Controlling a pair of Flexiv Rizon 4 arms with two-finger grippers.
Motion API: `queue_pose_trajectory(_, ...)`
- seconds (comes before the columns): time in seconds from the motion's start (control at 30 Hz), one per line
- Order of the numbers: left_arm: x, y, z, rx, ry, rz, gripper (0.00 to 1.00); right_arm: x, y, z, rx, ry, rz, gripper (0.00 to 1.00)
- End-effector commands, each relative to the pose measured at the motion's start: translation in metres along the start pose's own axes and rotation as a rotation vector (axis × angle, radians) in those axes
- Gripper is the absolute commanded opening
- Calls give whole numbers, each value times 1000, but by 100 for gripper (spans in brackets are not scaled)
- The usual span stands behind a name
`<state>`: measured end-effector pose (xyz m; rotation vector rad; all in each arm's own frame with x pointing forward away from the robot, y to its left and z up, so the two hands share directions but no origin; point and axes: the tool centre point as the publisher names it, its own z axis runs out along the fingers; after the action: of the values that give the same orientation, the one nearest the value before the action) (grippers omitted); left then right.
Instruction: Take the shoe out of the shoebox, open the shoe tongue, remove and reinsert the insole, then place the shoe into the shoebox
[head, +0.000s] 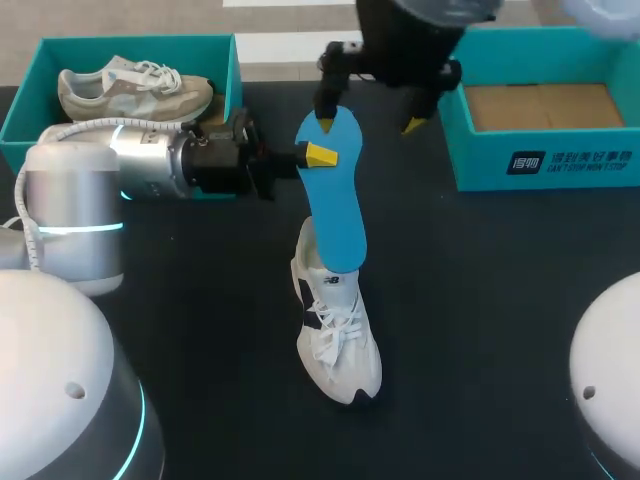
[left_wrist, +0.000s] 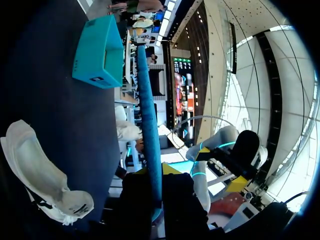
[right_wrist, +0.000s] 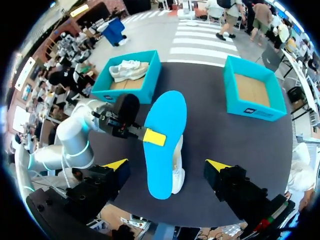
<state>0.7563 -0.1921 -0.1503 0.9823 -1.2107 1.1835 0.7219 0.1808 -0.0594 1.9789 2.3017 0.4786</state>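
A flat black table (head: 500, 300) spans the view, evenly lit.

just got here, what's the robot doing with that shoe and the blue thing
The left arm's jaws are shut on the blue insole, holding it over the white shoe on the table, one end at the shoe's opening. The right arm's jaws hang open above the insole, touching nothing. A tan shoe sits in the left shoebox; the right shoebox is empty.
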Motion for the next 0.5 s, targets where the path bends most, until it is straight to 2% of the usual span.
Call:
queue_pose_trajectory(0.03, 0, 0, 0, -1, 0, 0, 0, 11, 9, 2, 27, -328, 1, 100)
queue_pose_trajectory(0.27, 0, 0, 0, -1, 0, 0, 0, 11, 9, 2, 27, -328, 1, 100)
queue_pose_trajectory(0.5, 0, 0, 0, -1, 0, 0, 0, 21, 12, 17, 14, -296, 11, 100)
